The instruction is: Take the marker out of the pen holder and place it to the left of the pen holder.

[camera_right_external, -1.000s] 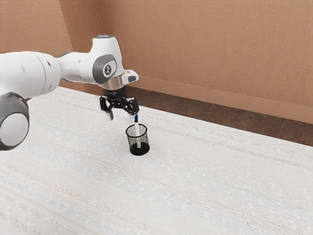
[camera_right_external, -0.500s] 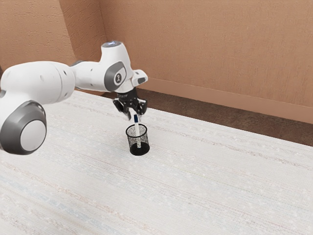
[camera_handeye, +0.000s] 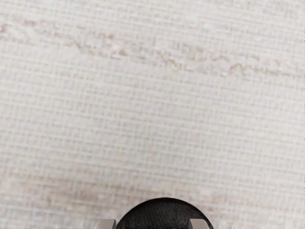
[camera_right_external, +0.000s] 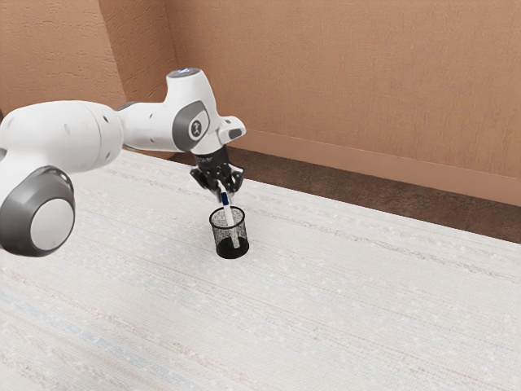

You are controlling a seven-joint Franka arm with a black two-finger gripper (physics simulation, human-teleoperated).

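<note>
A white robot arm (camera_right_external: 69, 134) with dark gray parts comes in from the exterior view's left, over a pale, streaky table (camera_right_external: 366, 293). Its black two-finger gripper (camera_right_external: 225, 196) points down, just above a round black mesh pen holder (camera_right_external: 217, 237). The two fingers stand apart, with the top of the white marker with a dark blue cap (camera_right_external: 229, 216) between them. I can't tell if either finger touches it. The marker is in the pen holder, blue end up and poking out over the rim. It leans, with its top toward the exterior view's left and its bottom toward the right. The pen holder stands upright on the table. On the far side is a tan wall (camera_right_external: 350, 81).
</note>
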